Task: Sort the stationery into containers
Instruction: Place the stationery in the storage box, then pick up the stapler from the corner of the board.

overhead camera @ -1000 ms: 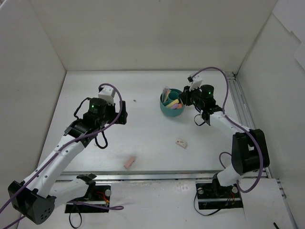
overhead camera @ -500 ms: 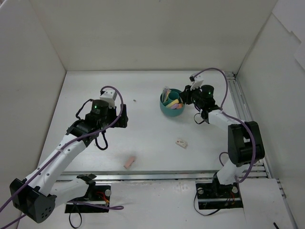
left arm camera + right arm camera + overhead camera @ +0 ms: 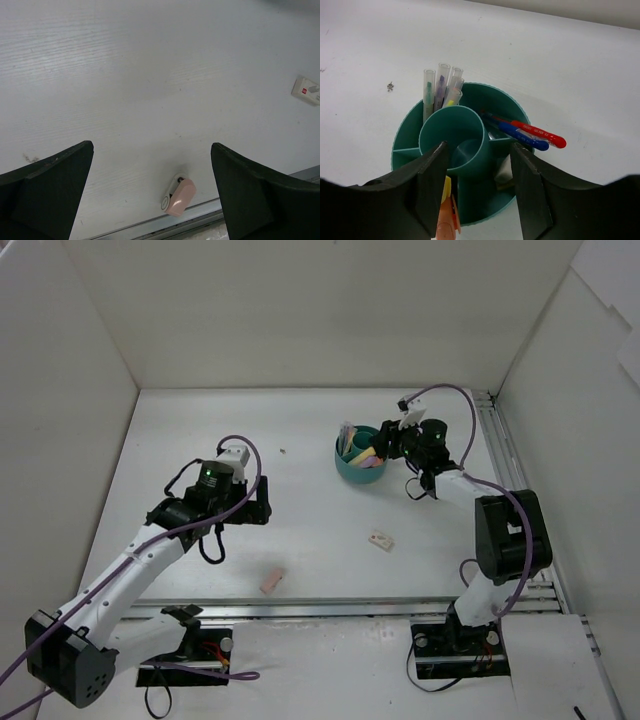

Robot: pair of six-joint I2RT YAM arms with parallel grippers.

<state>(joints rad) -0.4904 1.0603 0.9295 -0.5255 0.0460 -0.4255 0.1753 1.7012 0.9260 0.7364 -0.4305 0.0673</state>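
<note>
The teal cup (image 3: pixel 357 457) stands at the back right. In the right wrist view the cup (image 3: pixel 470 210) holds capped highlighters (image 3: pixel 440 87) at its far side, a red pen (image 3: pixel 540 135) and a blue pen (image 3: pixel 522 136) leaning over its right rim, a pale eraser (image 3: pixel 504 172), and an orange highlighter (image 3: pixel 447 220) at the near side. My right gripper (image 3: pixel 479 150) is open just above the cup (image 3: pixel 388 445). A pink stapler (image 3: pixel 272 580) (image 3: pixel 178 196) lies by the front rail. A white box of staples lies mid-right. My left gripper (image 3: pixel 152 147) is open above the pink stapler (image 3: pixel 253 503).
A metal rail (image 3: pixel 350 605) runs along the table's front edge, right beside the pink stapler. More rails (image 3: pixel 497 455) run along the right side. White walls enclose the table at the left, back and right.
My left gripper has moved toward the front of the table, nearer the pink stapler. My right gripper has shifted slightly over the cup.
</note>
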